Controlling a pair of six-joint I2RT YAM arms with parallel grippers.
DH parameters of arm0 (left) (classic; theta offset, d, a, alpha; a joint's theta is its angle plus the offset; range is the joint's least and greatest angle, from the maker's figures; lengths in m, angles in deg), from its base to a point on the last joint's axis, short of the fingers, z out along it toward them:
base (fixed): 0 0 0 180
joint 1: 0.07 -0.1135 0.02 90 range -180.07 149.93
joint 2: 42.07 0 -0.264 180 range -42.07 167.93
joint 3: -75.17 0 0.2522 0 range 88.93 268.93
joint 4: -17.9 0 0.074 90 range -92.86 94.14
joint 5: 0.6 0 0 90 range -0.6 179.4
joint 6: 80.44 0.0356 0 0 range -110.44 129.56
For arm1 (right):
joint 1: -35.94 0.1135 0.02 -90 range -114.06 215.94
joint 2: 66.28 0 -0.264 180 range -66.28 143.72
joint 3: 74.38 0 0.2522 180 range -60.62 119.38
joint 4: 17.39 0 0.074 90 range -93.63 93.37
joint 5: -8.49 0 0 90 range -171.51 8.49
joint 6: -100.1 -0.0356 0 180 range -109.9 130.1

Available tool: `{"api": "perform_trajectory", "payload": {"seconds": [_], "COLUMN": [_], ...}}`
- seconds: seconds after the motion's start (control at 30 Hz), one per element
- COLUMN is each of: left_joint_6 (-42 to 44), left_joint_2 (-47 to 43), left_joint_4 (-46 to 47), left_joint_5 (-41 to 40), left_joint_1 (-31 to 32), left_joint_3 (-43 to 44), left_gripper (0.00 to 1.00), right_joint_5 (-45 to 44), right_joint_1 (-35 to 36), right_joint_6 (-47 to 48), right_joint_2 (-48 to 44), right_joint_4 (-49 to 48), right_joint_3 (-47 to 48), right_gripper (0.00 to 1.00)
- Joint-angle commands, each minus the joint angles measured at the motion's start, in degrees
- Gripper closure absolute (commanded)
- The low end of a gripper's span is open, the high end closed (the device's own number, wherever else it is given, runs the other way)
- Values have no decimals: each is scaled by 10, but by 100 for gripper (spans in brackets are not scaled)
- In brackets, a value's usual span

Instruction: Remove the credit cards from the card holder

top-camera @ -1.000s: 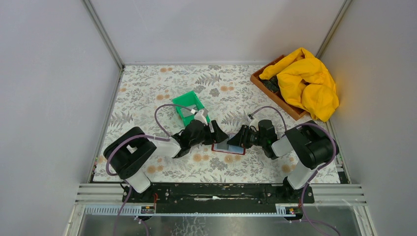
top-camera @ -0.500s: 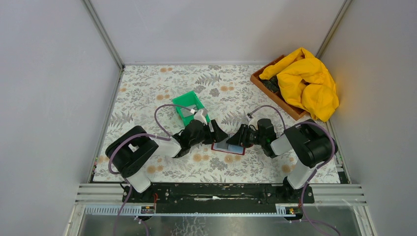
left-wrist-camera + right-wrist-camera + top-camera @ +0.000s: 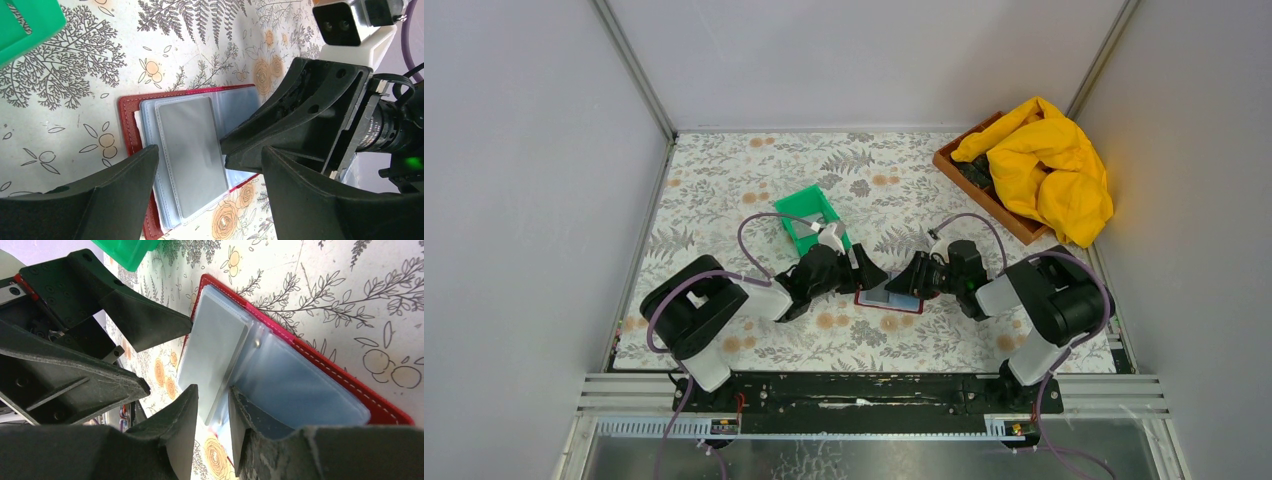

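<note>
Overhead view looks down; 2 wrist views (close, facing) share the card holder (image 3: 128,125).

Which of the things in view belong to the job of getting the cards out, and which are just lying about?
Part of the job:
- card holder, lying open on the table
- grey card in its sleeve
- left end effector
- right end effector

Lying about:
- green bin, no clear role here
- yellow cloth
- wooden tray under the cloth

Left arm (image 3: 692,322) and right arm (image 3: 1056,296): black-and-white links, purple cables (image 3: 742,238); matte black wedge fingers (image 3: 320,200), possibly scuffed.
</note>
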State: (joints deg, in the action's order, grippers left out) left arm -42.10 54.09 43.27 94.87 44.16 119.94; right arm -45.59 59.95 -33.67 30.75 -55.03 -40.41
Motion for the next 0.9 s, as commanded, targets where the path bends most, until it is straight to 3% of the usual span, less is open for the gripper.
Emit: {"api": "perform_trajectory", "payload": {"seconds": [0.0,0.87], "left_joint_6": [5,5], "left_joint_2": [22,39], "left_joint_4": [-28,-26], "left_joint_5": [14,15], "left_joint_1": [1,17], "left_joint_3": [-17,-7], "left_gripper": [17,17], "right_joint_5": [-9,11], "right_joint_1": [4,6], "right_joint_6": [2,-39], "right_joint_2": [-36,-21], "right_joint_4": [8,-63], "right_joint_3": [12,-4], "right_gripper": [64,64]}}
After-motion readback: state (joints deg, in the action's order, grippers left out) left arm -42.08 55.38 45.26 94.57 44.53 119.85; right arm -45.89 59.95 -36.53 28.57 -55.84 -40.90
